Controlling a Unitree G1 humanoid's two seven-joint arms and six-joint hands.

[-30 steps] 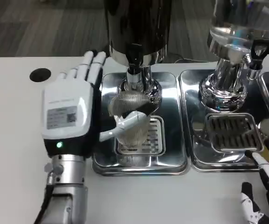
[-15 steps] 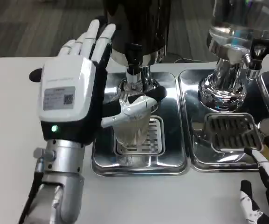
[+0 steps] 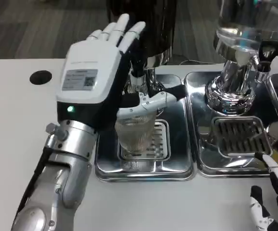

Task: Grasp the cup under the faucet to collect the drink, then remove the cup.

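Ribbed clear cup: upright on the drip grille of the left steel tray, below the faucet. Left hand: raised over the cup, fingers straight, thumb across the cup rim; whether it grips cannot be told. Right hand: at the lower right edge, fingers apart, holding nothing.

left hand – risen, shifted right over cup; thumb extended

Your left hand is raised at 10 o'clock, fingers extended toward 12, thumb toward 3. Your right hand rests at 4 o'clock, fingers apart.
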